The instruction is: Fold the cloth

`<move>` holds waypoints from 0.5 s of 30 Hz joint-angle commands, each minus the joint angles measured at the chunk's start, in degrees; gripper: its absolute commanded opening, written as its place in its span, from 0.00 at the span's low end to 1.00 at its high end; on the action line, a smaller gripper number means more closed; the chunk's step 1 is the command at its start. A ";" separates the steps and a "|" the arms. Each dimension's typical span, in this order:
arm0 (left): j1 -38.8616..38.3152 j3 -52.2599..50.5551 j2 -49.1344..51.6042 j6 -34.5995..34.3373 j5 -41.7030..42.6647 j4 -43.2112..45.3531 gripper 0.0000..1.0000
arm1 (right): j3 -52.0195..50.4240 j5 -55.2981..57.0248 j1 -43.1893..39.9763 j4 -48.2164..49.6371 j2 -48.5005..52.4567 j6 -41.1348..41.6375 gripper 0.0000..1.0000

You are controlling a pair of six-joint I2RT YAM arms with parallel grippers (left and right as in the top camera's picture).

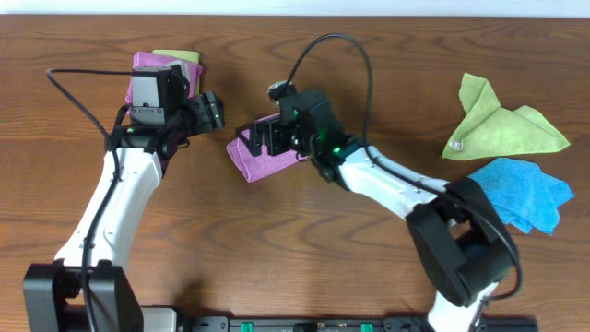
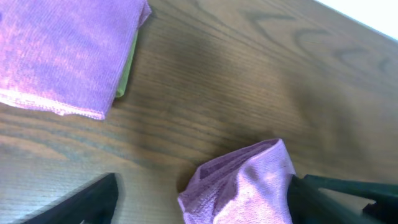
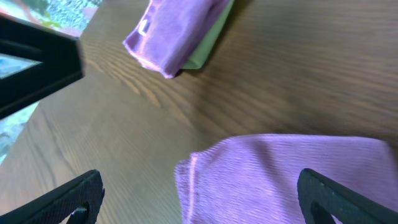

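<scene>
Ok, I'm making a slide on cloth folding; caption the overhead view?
Right tool over a purple cloth, left tool nearby; folded stack behind it, green cloth and blue cloth crumpled at right.

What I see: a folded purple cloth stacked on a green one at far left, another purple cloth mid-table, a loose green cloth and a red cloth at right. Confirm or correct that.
One colour is off: the crumpled cloth at right is blue, not red, as the overhead view shows. The rest stands: folded purple cloth on a green cloth, loose purple cloth mid-table, lime-green cloth at right.
</scene>
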 commanded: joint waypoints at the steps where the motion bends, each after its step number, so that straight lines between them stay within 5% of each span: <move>1: 0.42 1.31 -2.43 -0.52 -0.39 -1.20 0.95 | 1.03 0.33 -2.08 -2.69 -3.87 -4.15 0.99; 15: 0.39 1.29 -4.55 -5.01 13.00 -11.34 0.95 | 0.92 14.67 -12.83 -49.09 -29.29 -17.27 0.99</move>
